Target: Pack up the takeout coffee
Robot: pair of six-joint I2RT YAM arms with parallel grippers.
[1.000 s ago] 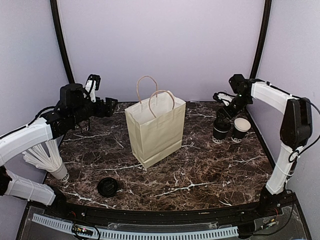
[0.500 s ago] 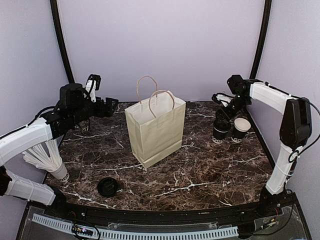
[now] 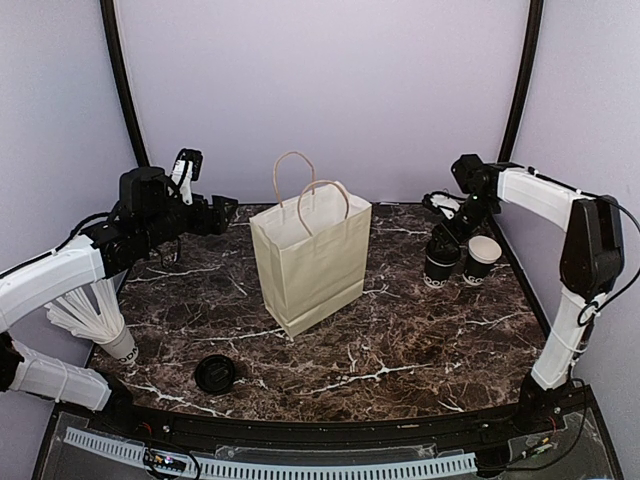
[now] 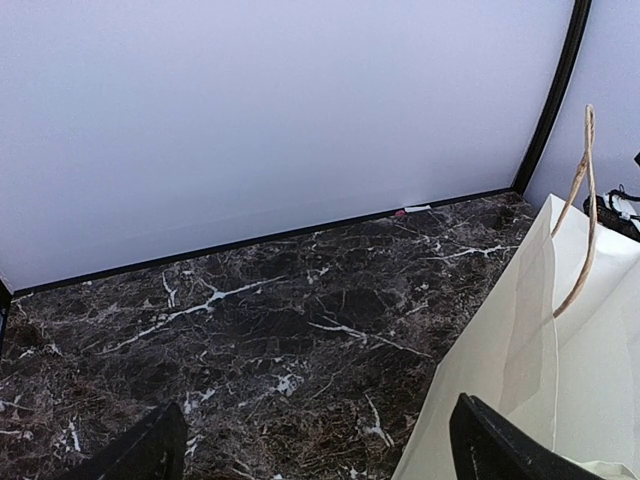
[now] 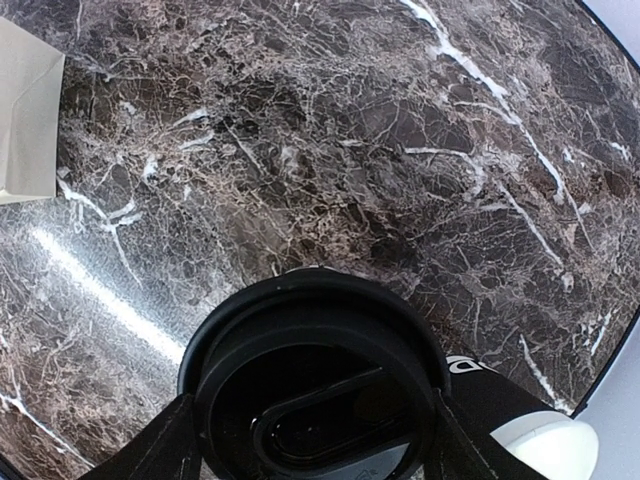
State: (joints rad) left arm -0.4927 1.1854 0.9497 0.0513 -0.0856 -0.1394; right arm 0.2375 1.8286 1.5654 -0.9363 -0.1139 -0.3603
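In the overhead view, the takeout coffee [image 3: 441,262] was seen upright on the table [image 3: 400,340] at the right of the frame. It stood just beside an open cup [image 3: 482,258] and well apart from the paper bag [image 3: 312,255] at the centre. The right pincer [image 3: 447,240] was lowered over its lid. The left pincer [image 3: 222,208] was held at the upper left, clear of the bag, and a loose lid [image 3: 215,373] lay at the lower left.

In the left wrist view, the left pincer was shown released, its fingers spread wide with nothing between them. Only the bag's side and one handle were seen at the right edge.

In the right wrist view, the lidded cup filled the bottom centre, flanked on both sides by the dark fingers [image 5: 150,445]. They pressed on it. The open cup's white rim was seen in the lower right corner.

The cup was judged light, thin-walled and easily crushed, and its plastic lid smooth and liable to pop off. A gentle hold on the wall just under the lid's rim was judged best, with the cup kept upright.
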